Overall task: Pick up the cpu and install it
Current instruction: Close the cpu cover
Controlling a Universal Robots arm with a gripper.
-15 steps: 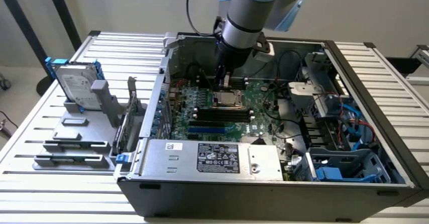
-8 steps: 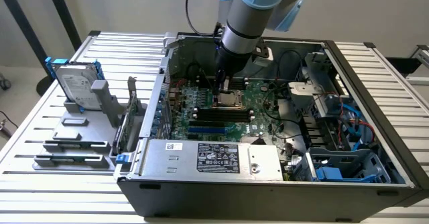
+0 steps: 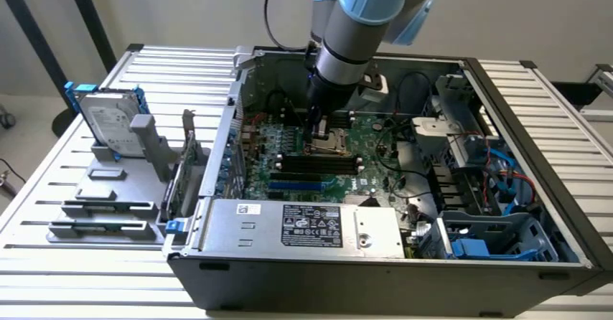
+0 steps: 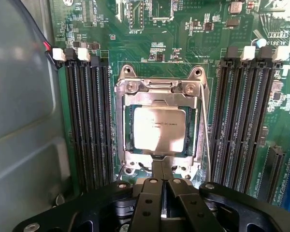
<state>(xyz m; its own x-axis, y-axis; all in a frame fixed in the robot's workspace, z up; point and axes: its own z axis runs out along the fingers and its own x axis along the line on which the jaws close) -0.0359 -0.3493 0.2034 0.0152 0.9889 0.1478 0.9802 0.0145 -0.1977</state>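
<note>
The cpu (image 4: 159, 129) lies in the socket frame (image 4: 157, 88) on the motherboard (image 4: 183, 29); the gripper (image 4: 163, 170), jaws closed and empty, hovers at its edge. Risk: a downward nudge may skew the cpu and damage contacts.

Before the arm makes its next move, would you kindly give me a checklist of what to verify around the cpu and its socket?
1. cpu lying in the socket: ok, it sits flat inside the metal frame.
2. cpu square to the socket's edges: ok, as far as the wrist view shows.
3. tool free of the cpu: ok, it is shut with nothing in it, at the socket's edge.
4. Socket's frame clamped down on the cpu: cannot tell.
5. memory slots on both sides free of loose parts: ok, all look empty.
</note>
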